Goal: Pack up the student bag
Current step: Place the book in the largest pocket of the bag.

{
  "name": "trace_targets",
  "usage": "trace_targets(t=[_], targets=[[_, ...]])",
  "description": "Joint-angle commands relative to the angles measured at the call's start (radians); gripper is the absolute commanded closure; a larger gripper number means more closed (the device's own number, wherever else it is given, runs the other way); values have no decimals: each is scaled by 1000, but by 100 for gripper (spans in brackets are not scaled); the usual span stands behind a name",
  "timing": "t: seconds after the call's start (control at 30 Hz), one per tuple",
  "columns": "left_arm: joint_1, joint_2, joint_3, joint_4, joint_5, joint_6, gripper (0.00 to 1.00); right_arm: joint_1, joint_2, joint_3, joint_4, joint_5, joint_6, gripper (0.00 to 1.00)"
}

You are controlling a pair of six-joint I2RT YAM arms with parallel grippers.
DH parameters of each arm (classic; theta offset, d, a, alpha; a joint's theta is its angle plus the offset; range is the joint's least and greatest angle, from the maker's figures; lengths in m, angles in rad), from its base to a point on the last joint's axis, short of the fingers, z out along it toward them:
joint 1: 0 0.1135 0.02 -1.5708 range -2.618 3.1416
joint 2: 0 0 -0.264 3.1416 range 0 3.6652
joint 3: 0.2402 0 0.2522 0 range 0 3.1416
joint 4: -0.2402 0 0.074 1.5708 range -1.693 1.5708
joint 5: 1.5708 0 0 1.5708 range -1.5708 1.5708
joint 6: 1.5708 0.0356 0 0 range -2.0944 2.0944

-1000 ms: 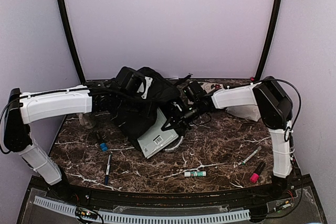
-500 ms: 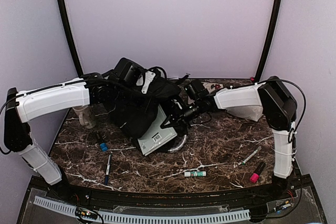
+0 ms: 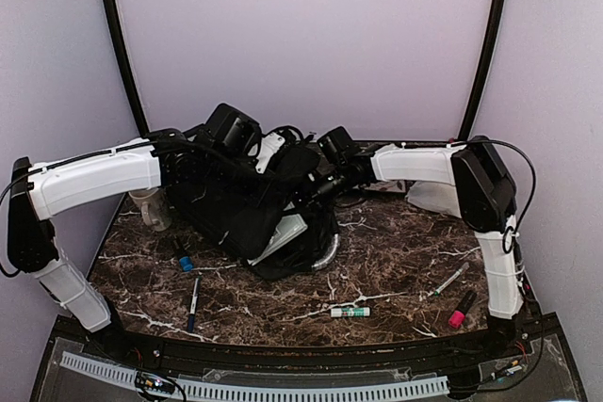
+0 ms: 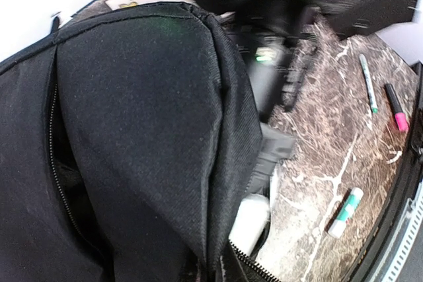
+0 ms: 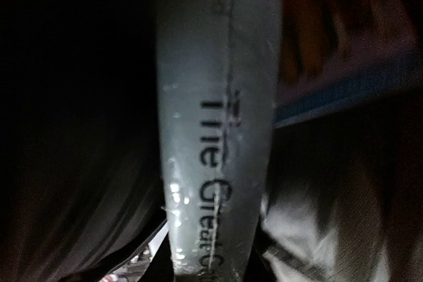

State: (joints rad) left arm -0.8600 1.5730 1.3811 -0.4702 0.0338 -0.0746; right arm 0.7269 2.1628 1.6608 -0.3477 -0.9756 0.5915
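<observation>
Can't tell if left gripper grips anything; book (image 3: 287, 232), held by right gripper & half in student bag (image 3: 226, 204) mid-frame, may snag on fabric & slide out.

We see a glue stick (image 3: 350, 312), a pink highlighter (image 3: 461, 311), a green-tipped pen (image 3: 449, 281), a blue-capped marker (image 3: 183, 256), a black pen (image 3: 194, 301), all on a marbled table (image 3: 396, 251)

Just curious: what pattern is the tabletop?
It is a dark brown marble tabletop with white veins, clearest in the top external view.
</observation>
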Motion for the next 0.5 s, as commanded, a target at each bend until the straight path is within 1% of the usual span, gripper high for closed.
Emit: trace_targets(t=[0.0,0.13,0.23,0.37,0.47], targets=[[-15,-21,72,33,78,60,100,7,67,87,-13,-48,-165,98],[-15,-2,95,18,58,76,100,-2,90,79,-21,-10,-174,84],[-14,1,96,18,46,78,100,-10,77,79,-59,58,-215,74],[-13,-7,74,26,27,82,100,-15,19,54,-110,140,-290,60],[-13,-14,62,30,9,90,100,-15,-62,7,-144,251,-361,46]])
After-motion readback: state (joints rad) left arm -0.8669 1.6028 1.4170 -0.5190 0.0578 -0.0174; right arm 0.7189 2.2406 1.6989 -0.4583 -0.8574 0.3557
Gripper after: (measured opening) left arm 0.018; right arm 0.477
